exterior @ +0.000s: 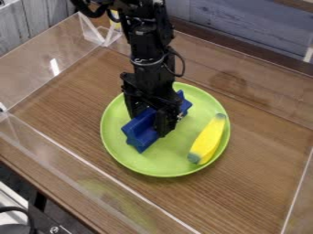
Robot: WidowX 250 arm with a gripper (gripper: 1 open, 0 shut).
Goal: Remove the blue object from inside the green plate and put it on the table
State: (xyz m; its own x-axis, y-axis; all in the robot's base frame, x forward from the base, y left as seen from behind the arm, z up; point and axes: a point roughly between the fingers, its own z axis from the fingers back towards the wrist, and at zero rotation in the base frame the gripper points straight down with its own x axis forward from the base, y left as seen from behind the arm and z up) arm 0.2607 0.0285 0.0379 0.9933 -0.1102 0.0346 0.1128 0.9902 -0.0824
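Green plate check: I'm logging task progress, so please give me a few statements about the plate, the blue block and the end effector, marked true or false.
1. The blue block lies inside the green plate. True.
2. The end effector is down at the block. True.
3. The yellow banana-like piece lies on the table. False: it lies in the plate, near its right rim.
4. The plate is upside down. False: it sits upright on the table.

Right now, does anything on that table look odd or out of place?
Nothing stands out. The blue block and a yellow piece lie inside the green plate, nothing spilled; the gripper is down on the block.
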